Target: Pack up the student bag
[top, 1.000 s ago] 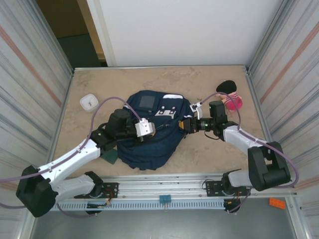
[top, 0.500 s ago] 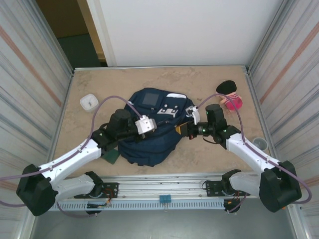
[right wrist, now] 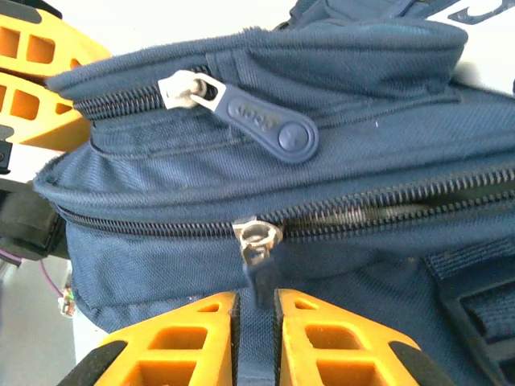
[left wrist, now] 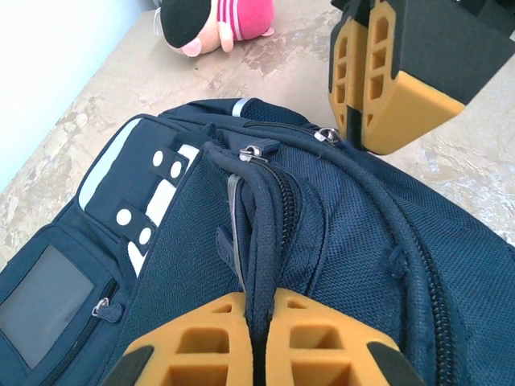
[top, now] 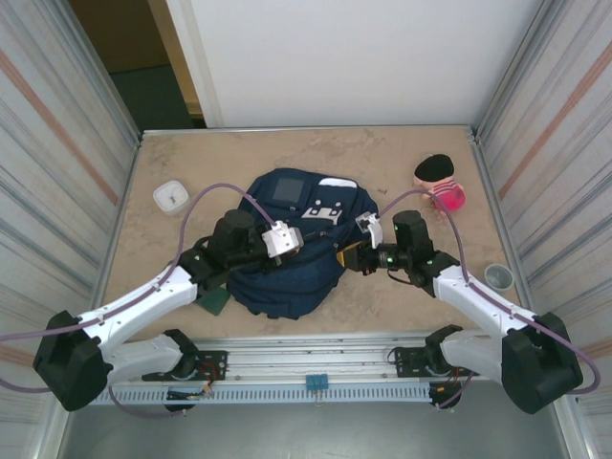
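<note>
1. Student bag point(top: 292, 287) lies on the bench point(top: 191, 153) between the two sets of jaws, and both bite into it.
2. Left jaws: together on a dark fabric ridge point(left wrist: 261, 241) that runs straight out ahead of them along the bag top. Reads as an anchor grip, so the bag doesn't slide when the zip is worked.
3. Right jaws: clamped on the pull tab point(right wrist: 258, 281), which hangs off the zip slider point(right wrist: 257, 236) just ahead of them.
4. Zip teeth are meshed on one side of the slider and gape slightly on the other. My guess is the main compartment is being worked for loading; pull direction can't be told.
5. Second zip, with a rubber tab point(right wrist: 269, 122), sits above the right jaws, shut and not gripped.
6. Plush toy point(top: 439, 182) lies well beyond the right jaws, outside the bag. Likely cargo, so packing has barely begun.
</note>
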`<move>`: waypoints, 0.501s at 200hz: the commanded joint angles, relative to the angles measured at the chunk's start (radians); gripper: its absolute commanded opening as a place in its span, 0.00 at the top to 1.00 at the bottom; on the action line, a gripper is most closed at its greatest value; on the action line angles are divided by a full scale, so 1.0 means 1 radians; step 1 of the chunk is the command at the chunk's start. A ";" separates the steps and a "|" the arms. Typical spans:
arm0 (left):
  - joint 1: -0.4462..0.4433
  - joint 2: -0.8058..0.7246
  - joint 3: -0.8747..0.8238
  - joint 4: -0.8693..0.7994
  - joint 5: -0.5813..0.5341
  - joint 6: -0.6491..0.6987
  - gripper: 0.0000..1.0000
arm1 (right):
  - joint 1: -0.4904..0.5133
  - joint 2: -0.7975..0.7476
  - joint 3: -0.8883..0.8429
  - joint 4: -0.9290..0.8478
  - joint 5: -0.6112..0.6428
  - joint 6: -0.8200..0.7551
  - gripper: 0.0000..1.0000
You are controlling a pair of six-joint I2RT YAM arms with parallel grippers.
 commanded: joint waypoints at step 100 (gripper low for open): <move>0.007 -0.034 0.034 0.114 -0.014 -0.045 1.00 | 0.006 -0.036 -0.048 0.076 0.089 -0.038 0.68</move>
